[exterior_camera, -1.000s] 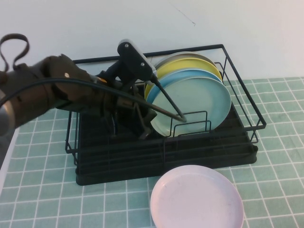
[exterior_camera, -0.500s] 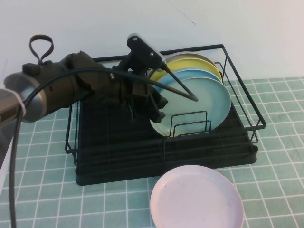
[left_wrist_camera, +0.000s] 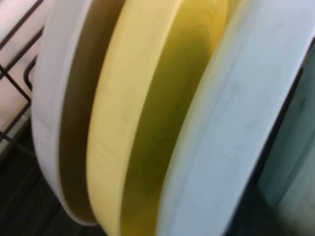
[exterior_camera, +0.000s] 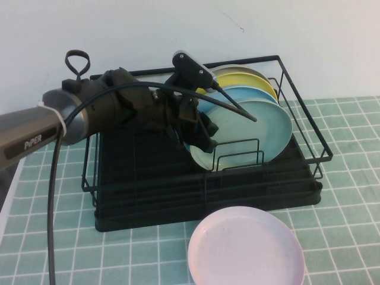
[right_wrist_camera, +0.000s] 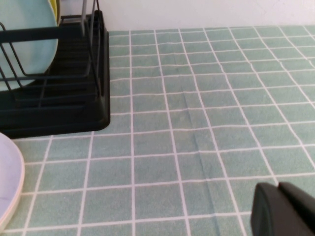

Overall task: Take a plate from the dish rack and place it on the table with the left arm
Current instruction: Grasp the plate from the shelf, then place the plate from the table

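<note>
Plate [exterior_camera: 252,133] stands on edge in dish rack [exterior_camera: 297,178], left claw [exterior_camera: 199,127] at its near-left rim, grip state unreadable; right claw [right_wrist_camera: 283,211] parked over worktop [right_wrist_camera: 197,123].

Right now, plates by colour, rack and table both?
Pale aqua plate, front of the dish rack, left gripper at its edge: 1
Sky-blue plate: 1
Yellow plate: 1
Whitish plate, rearmost: 1
Pink plate, on the table: 1
Total: 5
Right gripper hangs over bare tiles.
</note>
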